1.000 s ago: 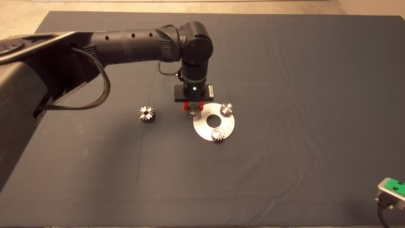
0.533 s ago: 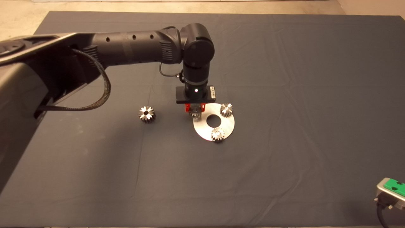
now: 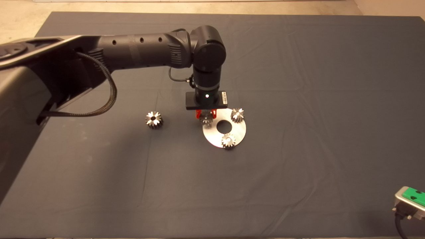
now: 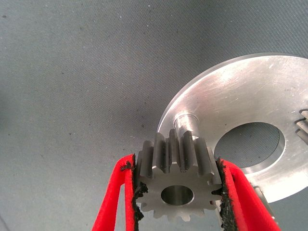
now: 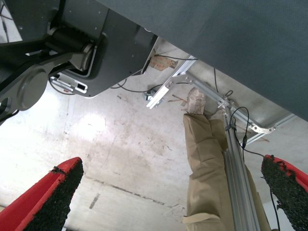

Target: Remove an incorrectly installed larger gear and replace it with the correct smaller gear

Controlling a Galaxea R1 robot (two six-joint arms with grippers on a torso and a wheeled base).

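Head view shows you the left arm reaching in, wrist pointing straight down, left gripper (image 3: pixel 206 117) at the disc's (image 3: pixel 237 134) far-left edge. The larger gear (image 3: pixel 154 119) sits alone on the mat, well apart. Only your left wrist view reveals the fingers pinching the smaller gear (image 4: pixel 179 179) just above a peg (image 4: pixel 183 123). The right gripper (image 5: pixel 168 197), parked at lower right, is spread wide.

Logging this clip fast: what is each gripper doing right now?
Left gripper: shut on the small bright fine-toothed steel gear, above the round metal plate's peg.
Right gripper: open, empty, parked off the mat.
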